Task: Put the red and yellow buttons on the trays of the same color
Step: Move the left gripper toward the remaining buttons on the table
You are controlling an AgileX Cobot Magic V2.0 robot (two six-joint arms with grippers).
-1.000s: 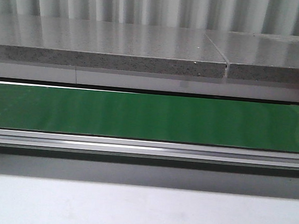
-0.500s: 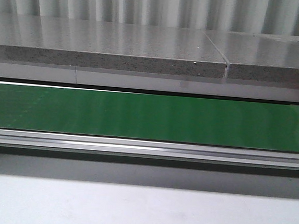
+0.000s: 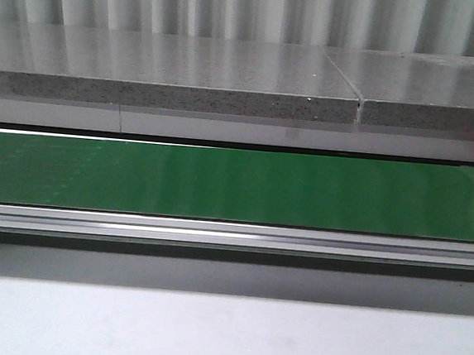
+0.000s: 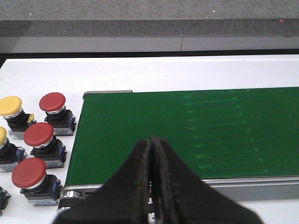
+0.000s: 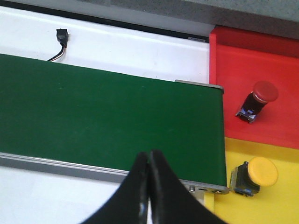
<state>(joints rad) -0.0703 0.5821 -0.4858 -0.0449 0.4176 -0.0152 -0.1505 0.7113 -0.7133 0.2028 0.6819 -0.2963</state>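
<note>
Both pincers — left (image 4: 152, 154), right (image 5: 148, 165) — pressed closed, empty, over bare green belt (image 4: 187, 135) — buttons (image 4: 38, 135) alongside.

The front view looks level and forward from low over the white tabletop (image 3: 223, 334), close to the long green conveyor belt (image 3: 236, 184), which spans its full width below a speckled grey stone ledge (image 3: 169, 97). The left wrist view looks down along the closed black left gripper (image 4: 153, 144) onto one end of that belt (image 4: 187, 130), beside a cluster of red and yellow mushroom-head push buttons (image 4: 37, 135). The right wrist view looks steeply down over the closed black right gripper (image 5: 148, 158) at the belt's other end (image 5: 107, 121), next to a red plastic tray (image 5: 233, 93) and a yellow plastic tray (image 5: 275, 200). All three views share the belt, the tabletop and the stone ledge.
</note>
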